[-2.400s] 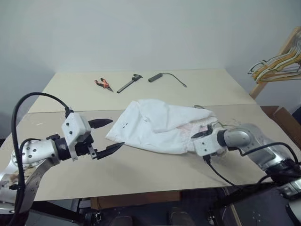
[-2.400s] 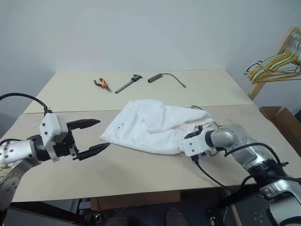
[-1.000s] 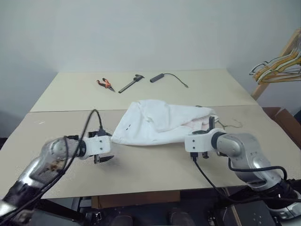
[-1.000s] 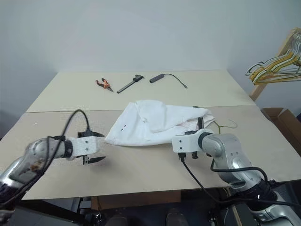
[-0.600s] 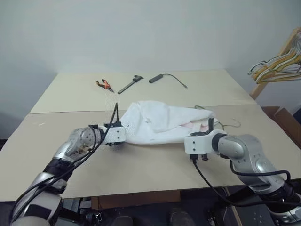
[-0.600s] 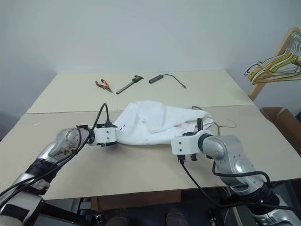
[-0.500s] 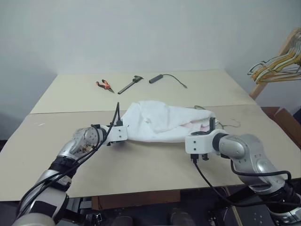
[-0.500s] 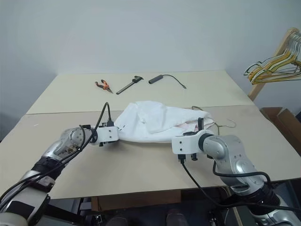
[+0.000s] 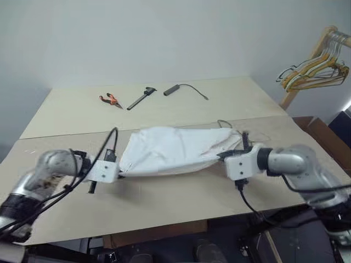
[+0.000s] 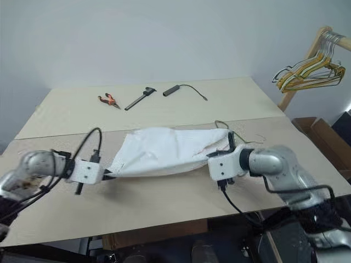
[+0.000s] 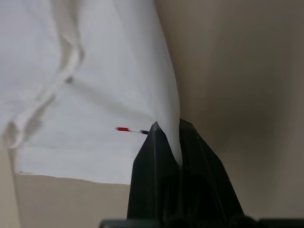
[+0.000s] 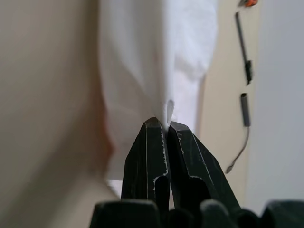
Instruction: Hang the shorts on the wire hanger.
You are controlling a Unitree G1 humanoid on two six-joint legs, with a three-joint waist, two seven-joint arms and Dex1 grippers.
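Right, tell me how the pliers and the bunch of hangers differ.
The pliers lie flat on the far table and have orange handles; the bunch of hangers hangs from a wooden rack beyond the table's right end and is yellow and pale. The pliers are one tool, the hangers many. Neither gripper is near either.

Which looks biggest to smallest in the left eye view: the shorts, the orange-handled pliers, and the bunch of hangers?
1. The shorts, by far.
2. The bunch of hangers, though it sits farther back.
3. The orange-handled pliers.
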